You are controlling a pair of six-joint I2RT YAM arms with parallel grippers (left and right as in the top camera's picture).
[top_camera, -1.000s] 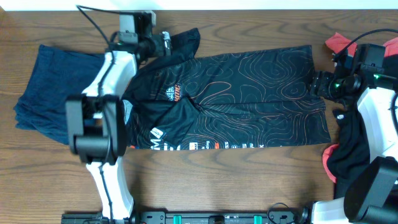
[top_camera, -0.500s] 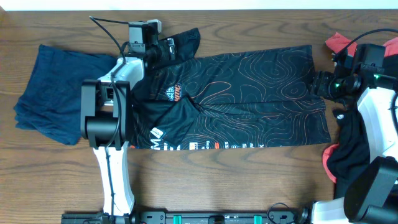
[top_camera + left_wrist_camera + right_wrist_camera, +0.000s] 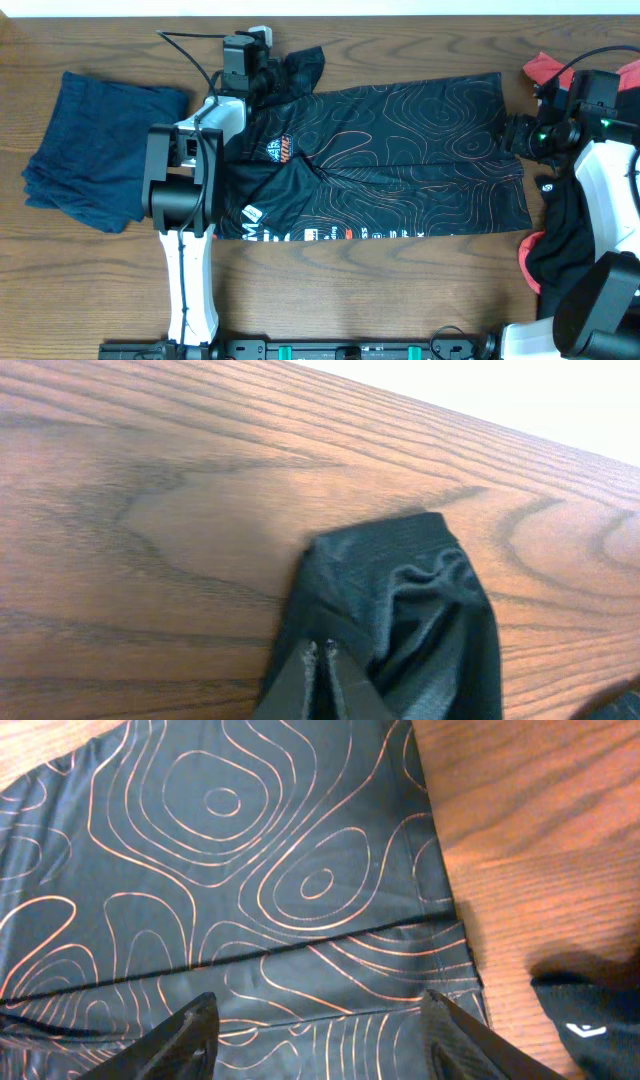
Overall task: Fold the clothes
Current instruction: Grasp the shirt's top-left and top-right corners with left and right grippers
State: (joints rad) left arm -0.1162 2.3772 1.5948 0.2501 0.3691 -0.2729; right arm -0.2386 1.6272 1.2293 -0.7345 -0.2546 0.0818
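I'm watching left gripper (image 3: 320,658) jaws pinching the crumpled, silky jersey sleeve (image 3: 420,590), tips half-buried, while right gripper (image 3: 320,1038) jaws are hanging apart.

Jersey (image 3: 400,150) lies spread at the centre of the tabletop (image 3: 380,300). Folded garment (image 3: 90,150) lies to its left; other garments (image 3: 560,235) lie to its right.
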